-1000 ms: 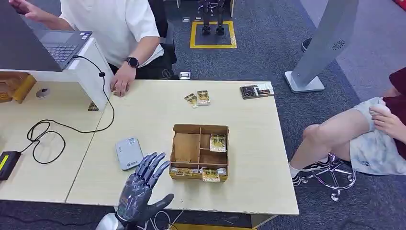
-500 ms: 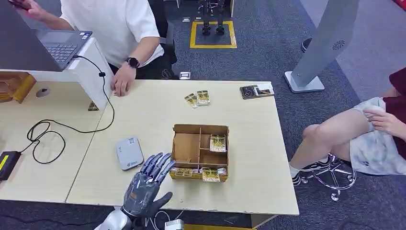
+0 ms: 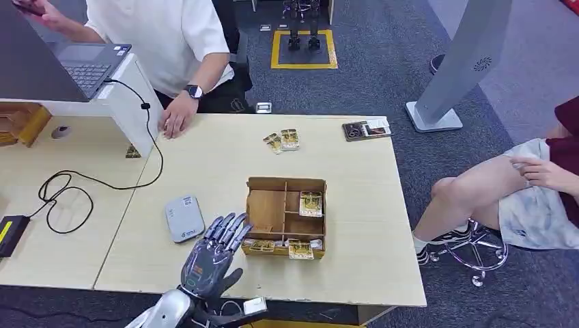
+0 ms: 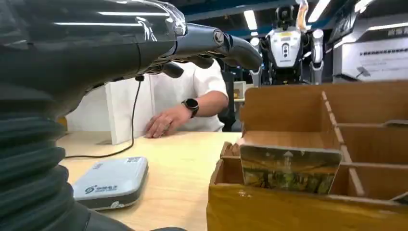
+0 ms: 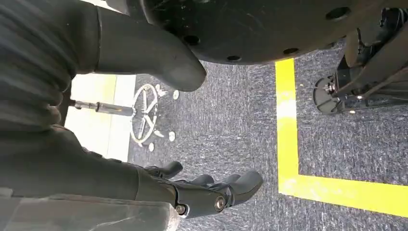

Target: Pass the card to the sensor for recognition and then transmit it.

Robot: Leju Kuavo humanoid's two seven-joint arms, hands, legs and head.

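Over the last second the left hand [image 3: 213, 256] has sunk a little and moved slightly to the robot's right, its fingertips staying beside the left side of the cardboard box [image 3: 285, 184]. Its fingers are spread apart and hold nothing; the left wrist view shows them stretched out flat above the tabletop, with the thumb tip [image 4: 243, 54] pointing at the box. Nothing else on the table has shifted: the grey sensor [image 3: 184, 217] lies just left of the hand, and the box sits where it was. The nearest card [image 4: 290, 168] stands upright in the front compartment of the box, leaning against the front wall, directly ahead of the hand; another card [image 3: 311, 203] lies in a right-hand compartment, and 2 loose cards [image 3: 283, 141] rest farther away near the far side of the table. The right hand [image 5: 211, 192] hangs down by the robot's side over the carpet, its fingers loosely curled and apart, holding nothing. The move reads as an approach to picking a card from the front row, so the task is at its very start: no card is gripped, none has touched the sensor, and nothing has been handed on. A person's hand [image 3: 176, 116] rests on the far edge of the table, well apart from the box.
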